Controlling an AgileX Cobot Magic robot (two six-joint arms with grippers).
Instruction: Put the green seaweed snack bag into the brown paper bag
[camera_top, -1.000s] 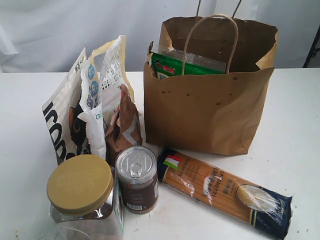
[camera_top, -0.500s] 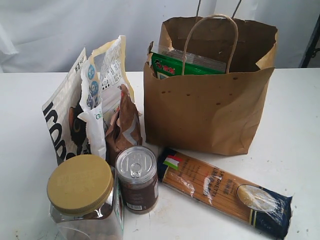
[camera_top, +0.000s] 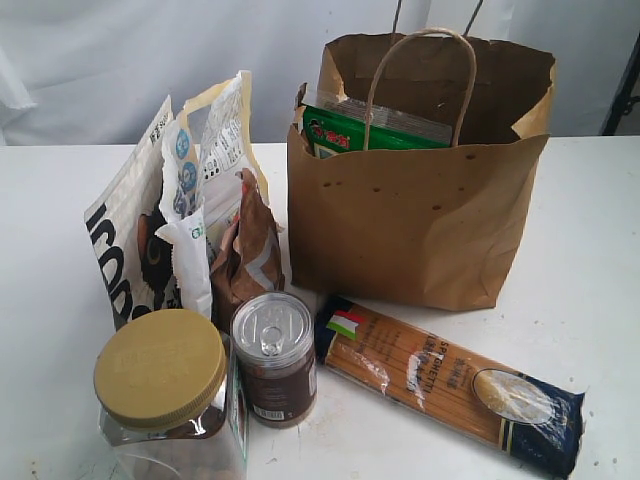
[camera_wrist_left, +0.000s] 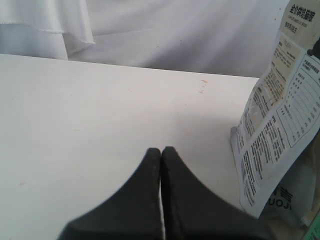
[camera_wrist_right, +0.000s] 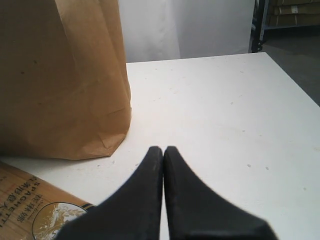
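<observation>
Inside the paper bag (camera_top: 420, 220): the snack bag (camera_top: 372, 133) is sitting, its top edge peeking above the near-left rim.
Progress: the placing is looking done; as far as I can judge, nothing is remaining but keeping both arms clear.
Snack bag: it is showing a green strip with red characters and a clear glossy band behind, leaning toward the left wall; the rest is hiding below the rim.
Paper bag: it is standing upright at the far right of the table (camera_top: 590, 250), mouth open, a handle loop arching over the snack bag.
Left gripper (camera_wrist_left: 161, 150): its jaws are pressing together on nothing, hovering over bare table near a printed pouch (camera_wrist_left: 280, 125).
Right gripper (camera_wrist_right: 163, 149): its jaws are meeting, empty, hovering near the paper bag's base and the spaghetti (camera_wrist_right: 35, 210).
</observation>
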